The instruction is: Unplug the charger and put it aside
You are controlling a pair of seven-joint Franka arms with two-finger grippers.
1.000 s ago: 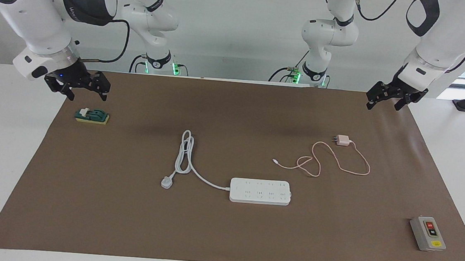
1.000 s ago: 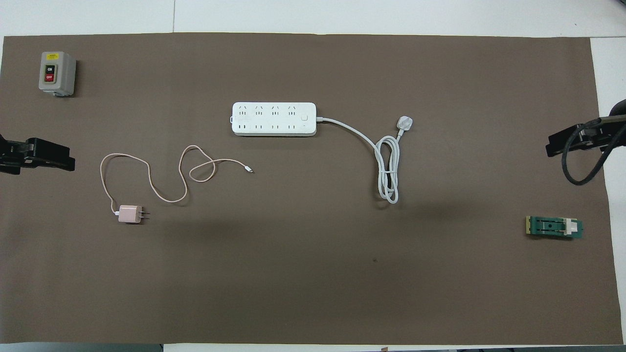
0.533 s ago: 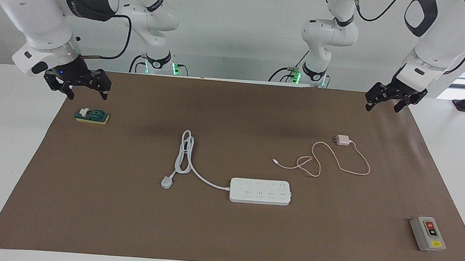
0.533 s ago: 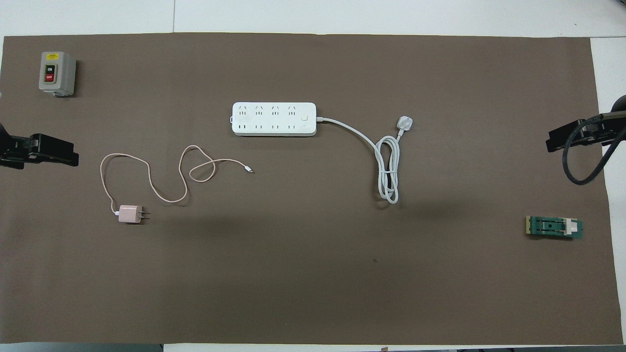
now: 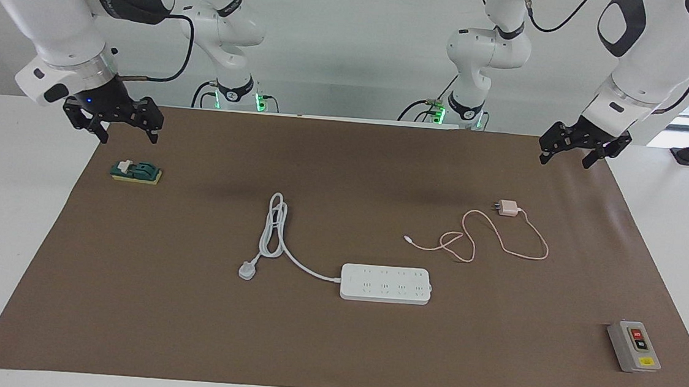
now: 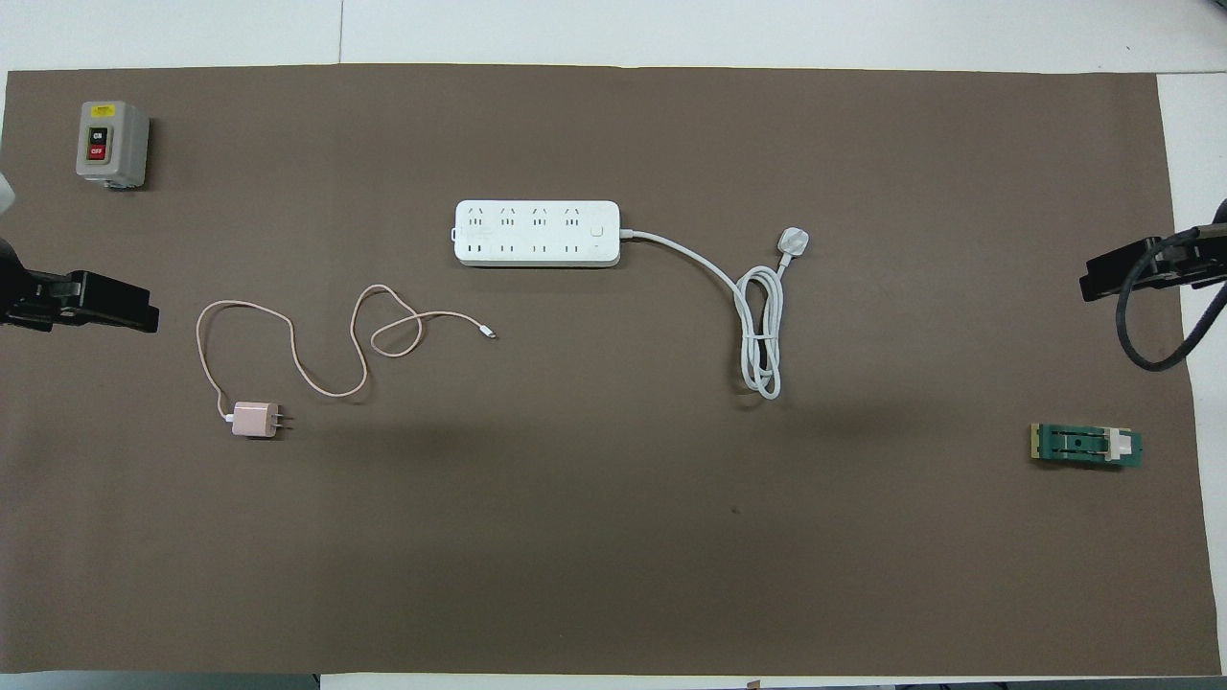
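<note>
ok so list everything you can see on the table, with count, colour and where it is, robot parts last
charger: one, pale pink, with thin pink cable, unplugged on the mat toward the left arm's end, nearer the robots than the power strip
power strip: one, white, mid-mat, sockets empty, its white cord coiled toward the right arm's end
switch box: one, grey, red and black buttons, mat corner farthest from the robots, left arm's end
green block: one, green on yellow base, right arm's end
mat: one, brown
left gripper: black, open, raised over mat edge
right gripper: black, open, raised near the green block

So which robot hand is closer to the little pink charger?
The left gripper. It hangs open over the mat's edge at the charger's end of the table. The right gripper is at the other end, near the green block.
</note>
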